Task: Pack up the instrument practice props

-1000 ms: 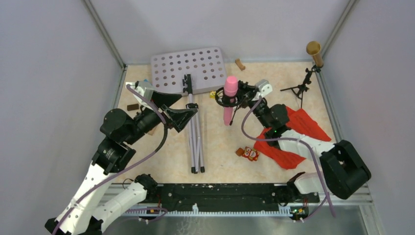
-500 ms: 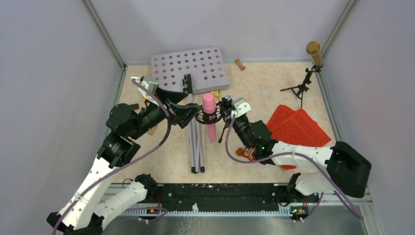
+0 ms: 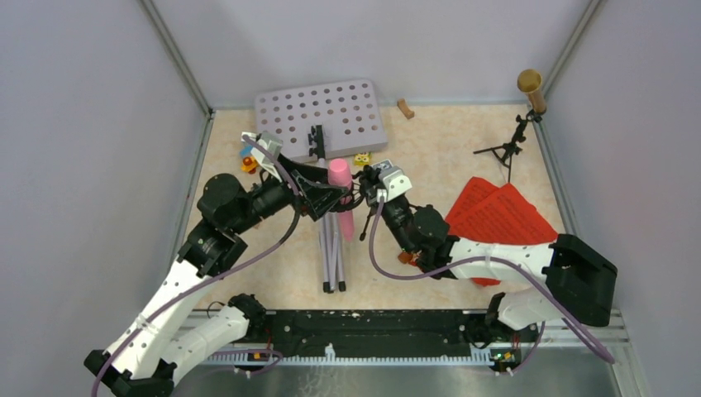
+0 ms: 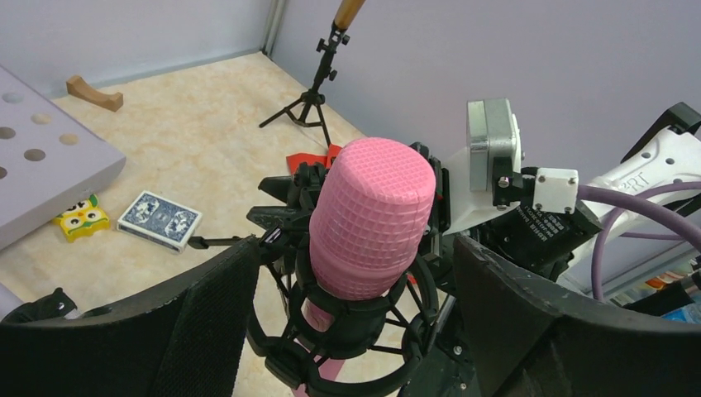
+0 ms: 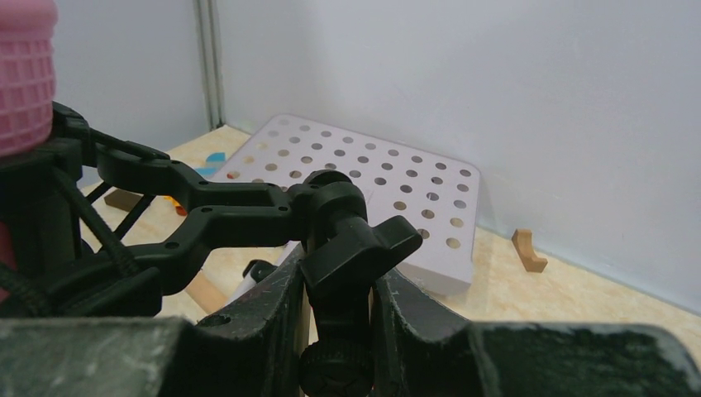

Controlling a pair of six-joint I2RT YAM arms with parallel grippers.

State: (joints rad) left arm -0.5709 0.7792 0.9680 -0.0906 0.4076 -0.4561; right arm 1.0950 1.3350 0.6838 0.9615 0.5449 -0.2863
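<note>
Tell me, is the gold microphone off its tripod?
No, the gold microphone sits atop its black tripod in the far right corner.

Pink microphone (image 3: 340, 186) carried left by right pincer (image 3: 364, 185), left pincer (image 3: 330, 199) now flanking it

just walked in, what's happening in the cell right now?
The right gripper is shut on the small black mic stand carrying the pink foam-headed microphone, held up mid-workspace. The left gripper is open, jaws either side of the microphone, not closed on it; looks like a handover. The gold microphone, red sheet-music pages and grey hole-punched tray sit out on the beige table.
</note>
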